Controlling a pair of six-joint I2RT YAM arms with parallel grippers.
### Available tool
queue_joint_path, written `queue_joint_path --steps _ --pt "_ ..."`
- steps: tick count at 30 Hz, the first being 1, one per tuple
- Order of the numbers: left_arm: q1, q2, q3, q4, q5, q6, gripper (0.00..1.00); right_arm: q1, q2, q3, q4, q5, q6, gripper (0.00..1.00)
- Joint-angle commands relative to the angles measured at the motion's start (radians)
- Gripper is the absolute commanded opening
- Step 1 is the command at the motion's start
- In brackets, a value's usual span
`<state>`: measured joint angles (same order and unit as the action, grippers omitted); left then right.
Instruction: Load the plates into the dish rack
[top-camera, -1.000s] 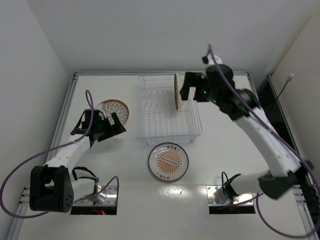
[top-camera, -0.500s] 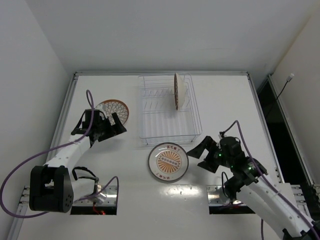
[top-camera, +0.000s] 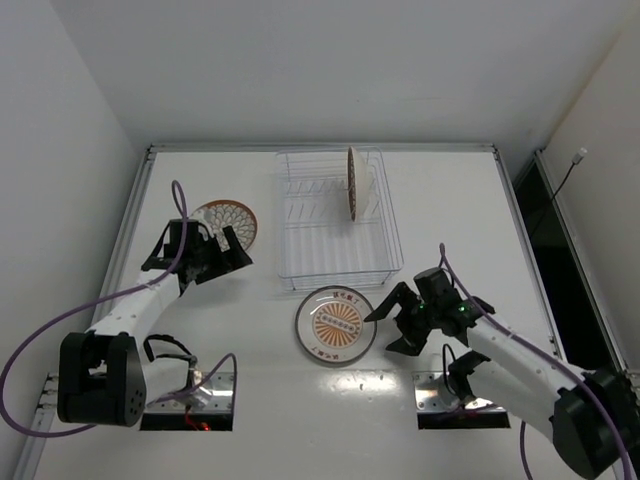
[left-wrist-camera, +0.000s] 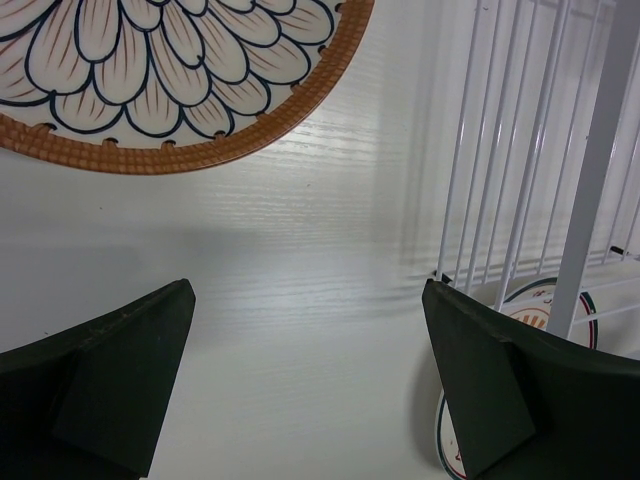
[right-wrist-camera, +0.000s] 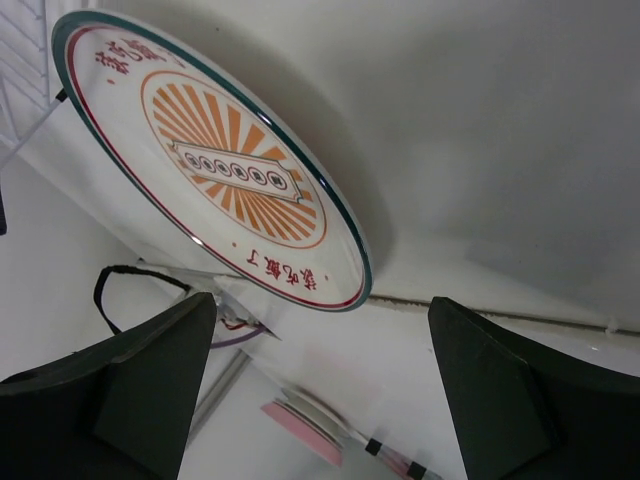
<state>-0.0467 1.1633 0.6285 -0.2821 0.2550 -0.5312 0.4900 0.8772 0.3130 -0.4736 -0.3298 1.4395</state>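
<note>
One brown-rimmed plate (top-camera: 352, 183) stands on edge in the dish rack (top-camera: 338, 262). A second brown-rimmed plate (top-camera: 228, 220) lies flat on the table at the left; it also shows in the left wrist view (left-wrist-camera: 180, 80). The green-rimmed sunburst plate (top-camera: 336, 324) lies flat in front of the rack and shows in the right wrist view (right-wrist-camera: 210, 160). My left gripper (top-camera: 228, 246) is open and empty, just beside the left plate. My right gripper (top-camera: 392, 322) is open and empty, low over the table just right of the sunburst plate.
The rack's white wires (left-wrist-camera: 520, 140) show at the right of the left wrist view. White walls enclose the table on three sides. Cables and two recessed openings (top-camera: 190, 400) lie at the near edge beside the arm bases.
My right arm has swung from the rack, leaving the plate standing there, down to the table and now sits beside the sunburst plate. The left arm has not moved.
</note>
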Motion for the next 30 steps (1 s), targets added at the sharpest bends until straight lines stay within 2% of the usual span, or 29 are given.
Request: queue_joint_path --steps 1,2,8,10,19,24,28,30 --pt "-0.012 -0.019 0.017 0.031 -0.002 0.010 0.97 -0.013 0.048 0.035 0.098 -0.021 -0.004 0.84" --pt "-0.012 -0.019 0.017 0.031 -0.002 0.010 0.97 -0.022 0.075 0.035 0.122 -0.021 -0.004 0.80" --pt "-0.012 -0.019 0.017 0.040 0.018 0.010 0.97 -0.022 0.140 0.035 0.144 0.000 -0.034 0.76" --pt "-0.012 -0.010 0.017 0.040 0.018 0.010 0.97 -0.012 0.170 0.026 0.187 0.020 -0.034 0.72" --pt "-0.021 -0.062 0.017 0.040 0.041 0.010 0.97 0.067 0.286 0.026 0.288 0.073 -0.062 0.68" --pt "-0.032 -0.123 0.017 0.040 -0.013 0.019 0.97 0.104 0.307 -0.031 0.381 0.121 -0.062 0.54" --pt "-0.032 -0.160 0.017 0.020 -0.042 0.019 0.97 0.142 0.393 -0.035 0.496 0.121 -0.062 0.37" --pt "-0.032 -0.172 0.017 0.011 -0.065 0.019 0.97 0.163 0.452 -0.016 0.507 0.121 -0.062 0.33"
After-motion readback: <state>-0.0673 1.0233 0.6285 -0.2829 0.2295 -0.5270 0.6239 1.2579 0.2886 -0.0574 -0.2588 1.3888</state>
